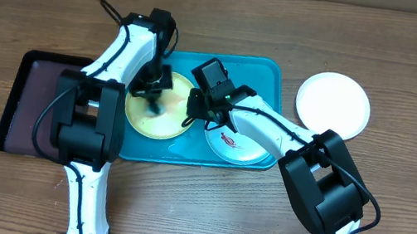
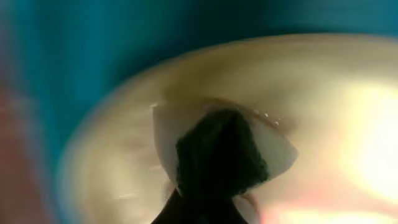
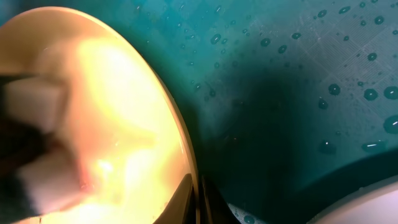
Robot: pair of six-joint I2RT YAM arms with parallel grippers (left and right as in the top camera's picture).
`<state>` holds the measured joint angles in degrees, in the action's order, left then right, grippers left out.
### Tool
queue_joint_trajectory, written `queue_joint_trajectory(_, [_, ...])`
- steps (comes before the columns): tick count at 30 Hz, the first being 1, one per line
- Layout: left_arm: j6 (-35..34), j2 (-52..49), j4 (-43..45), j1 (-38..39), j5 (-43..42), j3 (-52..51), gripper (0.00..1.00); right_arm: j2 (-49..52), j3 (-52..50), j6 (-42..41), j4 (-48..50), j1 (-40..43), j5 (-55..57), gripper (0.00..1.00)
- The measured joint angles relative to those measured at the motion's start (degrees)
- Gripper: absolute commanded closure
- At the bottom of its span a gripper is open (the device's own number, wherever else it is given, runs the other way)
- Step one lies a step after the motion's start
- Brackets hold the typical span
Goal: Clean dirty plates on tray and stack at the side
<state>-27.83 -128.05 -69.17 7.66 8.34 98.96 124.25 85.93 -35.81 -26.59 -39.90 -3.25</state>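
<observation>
The yellow-green plate [image 1: 160,118] lies in the left half of the turquoise tray [image 1: 270,72]. My left gripper [image 1: 152,100] is down on that plate, shut on a white sponge [image 2: 273,149] with a dark side; the left wrist view is blurred. My right gripper [image 1: 191,118] is shut on the plate's right rim, one finger on each side of the edge [image 3: 198,199]. The light blue plate [image 1: 233,146] with red smears sits in the tray's right half, partly under the right arm. The white plate [image 1: 333,103] rests on the table to the right of the tray.
A black rectangular tray [image 1: 26,105] with a reddish-brown floor lies left of the turquoise tray, partly under the left arm. Water drops cover the turquoise tray floor [image 3: 280,74]. Wooden table [image 1: 396,205] surrounds everything.
</observation>
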Motion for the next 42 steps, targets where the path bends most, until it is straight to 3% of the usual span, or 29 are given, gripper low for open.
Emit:
queue_joint_trajectory(3, [-4.2, -0.1, -4.2, -0.9, 8.5, -0.5, 0.96, 0.0, 0.0, 0.0, 0.1, 0.0, -0.3, 0.96])
queue_joint_trajectory(12, [-14.4, -0.5, -13.3, -2.4, 21.3, 2.7, 0.95, 0.0, 0.2, 2.2, -0.6, -0.6, -1.1, 0.96])
queue_joint_trajectory(20, [-17.8, -0.1, -21.9, -4.1, 19.8, 18.7, 0.96, 0.0, 6.1, 7.6, -9.1, 0.1, 1.3, 0.96])
queue_joint_trajectory(25, [-18.2, 5.9, -22.1, -6.0, 15.0, 20.5, 0.95, -1.1, 12.4, 11.8, -15.6, 0.1, 4.9, 0.96])
queue_joint_trajectory(32, [-16.7, 17.1, -25.2, -15.6, 10.1, 22.0, 0.96, -3.8, 23.0, 18.6, -25.1, -1.6, 19.6, 0.96])
queue_joint_trajectory(42, [-16.5, 17.9, -27.3, -21.0, 7.2, 21.3, 0.95, -5.1, 25.9, 30.9, -26.5, -14.2, 54.0, 0.96])
